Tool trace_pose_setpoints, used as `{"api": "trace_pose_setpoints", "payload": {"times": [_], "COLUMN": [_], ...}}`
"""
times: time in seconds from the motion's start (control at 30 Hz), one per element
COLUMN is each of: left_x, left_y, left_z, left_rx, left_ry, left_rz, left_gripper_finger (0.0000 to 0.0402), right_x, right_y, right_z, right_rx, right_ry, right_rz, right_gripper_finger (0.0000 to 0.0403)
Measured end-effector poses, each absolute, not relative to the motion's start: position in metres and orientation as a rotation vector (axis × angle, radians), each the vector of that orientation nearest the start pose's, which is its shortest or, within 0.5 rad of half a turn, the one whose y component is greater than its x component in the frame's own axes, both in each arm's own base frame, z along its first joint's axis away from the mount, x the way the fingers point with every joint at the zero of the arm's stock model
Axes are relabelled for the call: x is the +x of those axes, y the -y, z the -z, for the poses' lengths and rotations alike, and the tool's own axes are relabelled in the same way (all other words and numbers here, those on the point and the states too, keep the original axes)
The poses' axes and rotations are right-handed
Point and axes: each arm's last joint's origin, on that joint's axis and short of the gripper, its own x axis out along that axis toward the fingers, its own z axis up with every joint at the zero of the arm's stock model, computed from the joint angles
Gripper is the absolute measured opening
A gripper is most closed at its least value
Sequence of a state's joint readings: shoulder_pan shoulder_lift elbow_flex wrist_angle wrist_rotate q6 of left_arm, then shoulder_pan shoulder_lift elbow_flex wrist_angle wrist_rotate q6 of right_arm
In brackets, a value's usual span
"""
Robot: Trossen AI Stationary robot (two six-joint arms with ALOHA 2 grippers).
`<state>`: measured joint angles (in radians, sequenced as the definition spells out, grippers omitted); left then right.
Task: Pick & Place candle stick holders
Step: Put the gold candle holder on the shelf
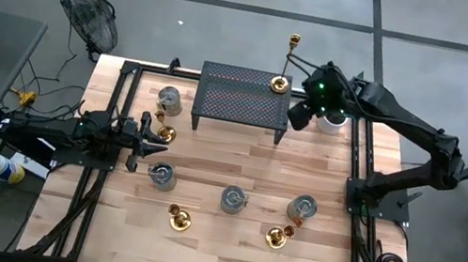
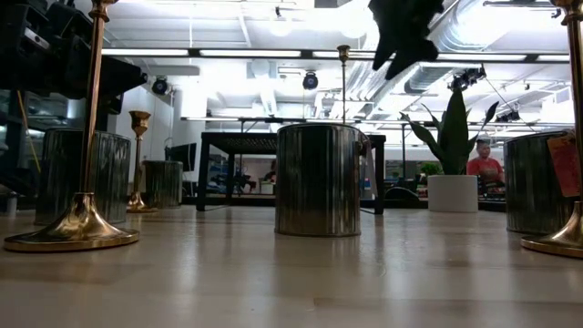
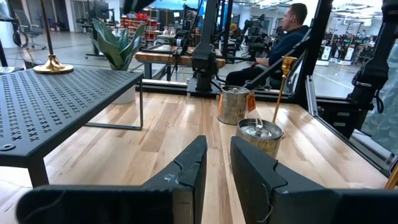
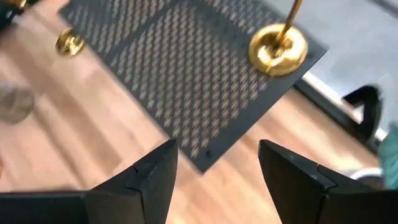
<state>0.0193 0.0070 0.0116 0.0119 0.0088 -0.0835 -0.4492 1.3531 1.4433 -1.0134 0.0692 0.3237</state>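
Brass candle stick holders, I count four: one (image 1: 280,84) on the black mesh rack's (image 1: 239,101) right corner, one (image 1: 164,132) beside my left end effector (image 1: 154,140), two (image 1: 180,218) (image 1: 277,237) near the worktop's (image 1: 223,253) front edge. Four metal tins (image 1: 233,199) stand between. My right end effector (image 4: 214,168) hangs wide and empty above the rack edge; the left, narrow, holds nothing. I read no labels.

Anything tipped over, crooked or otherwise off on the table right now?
Nothing stands out. The candlestick on the black mesh rack stands upright on its base, the three on the wood look upright, and the right gripper is open, clear of it.
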Motion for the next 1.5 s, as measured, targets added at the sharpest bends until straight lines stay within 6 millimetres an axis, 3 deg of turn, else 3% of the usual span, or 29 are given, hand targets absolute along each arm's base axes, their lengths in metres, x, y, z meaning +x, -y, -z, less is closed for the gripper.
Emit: {"api": "trace_pose_setpoints", "payload": {"times": [0.3, 0.67, 0.83, 1.23, 1.5], "left_x": [0.097, 0.097, 0.097, 0.097, 0.097], "left_y": [-0.002, -0.002, -0.002, -0.002, -0.002], "left_z": [-0.168, -0.168, -0.168, -0.168, -0.168], "left_rx": [-0.083, -0.083, -0.083, -0.083, -0.083], "left_ry": [0.017, 0.017, 0.017, 0.017, 0.017], "left_rz": [-0.010, -0.010, -0.009, -0.010, -0.010], "left_gripper_finger": [0.0072, 0.0072, 0.0072, 0.0072, 0.0072], "right_x": [0.215, 0.157, 0.141, 0.127, 0.142], "right_y": [0.075, 0.014, -0.006, -0.057, -0.091], "right_z": [-0.354, -0.317, -0.303, -0.268, -0.224], "right_rx": [0.463, 0.469, 0.531, 0.456, 0.392], "right_ry": [-0.821, -0.773, -0.814, -0.988, -0.897], "right_rz": [0.465, 0.262, 0.149, -0.191, -0.392], "right_gripper_finger": [0.0214, 0.0211, 0.0210, 0.0210, 0.0210]}}
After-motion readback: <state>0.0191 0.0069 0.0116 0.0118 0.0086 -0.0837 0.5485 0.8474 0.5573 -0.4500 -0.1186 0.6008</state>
